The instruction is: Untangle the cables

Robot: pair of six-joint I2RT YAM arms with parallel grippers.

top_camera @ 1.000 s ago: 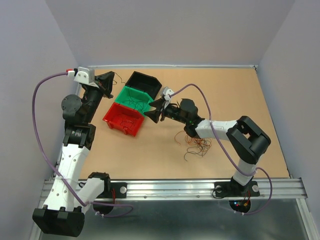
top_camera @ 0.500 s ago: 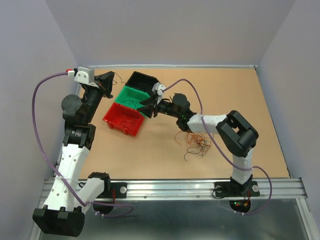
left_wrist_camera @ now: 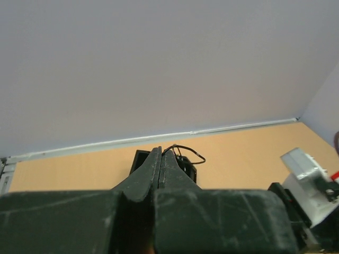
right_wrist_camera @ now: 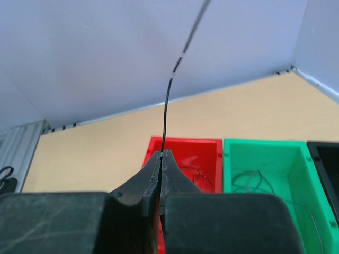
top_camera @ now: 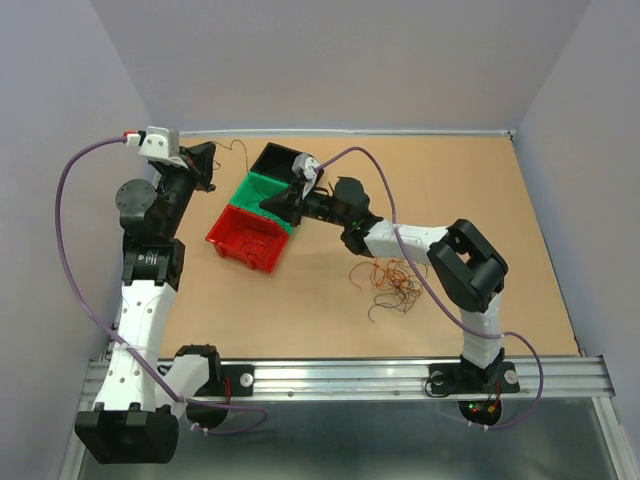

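The cables (top_camera: 392,281) lie as a loose bunch of thin red, orange and dark wires on the table, right of centre. My right gripper (top_camera: 270,205) reaches left over the bins. Its jaws are shut on one thin black wire (right_wrist_camera: 166,114), which rises from the tips of the right gripper (right_wrist_camera: 163,152) above the red bin (right_wrist_camera: 201,159). My left gripper (top_camera: 208,158) is at the back left, shut, with a short black wire loop (left_wrist_camera: 186,153) sticking out of its tips (left_wrist_camera: 160,150). That loop (top_camera: 237,151) also shows from above.
A black bin (top_camera: 290,160), a green bin (top_camera: 255,190) and a red bin (top_camera: 243,240) stand in a slanted row at the back left. A few wires lie in the green bin (right_wrist_camera: 265,159) and in the red one. Walls enclose the table on three sides.
My right gripper has moved left from beside the bins to over them, and its jaws have shut on the black wire. The left arm has shifted slightly left.
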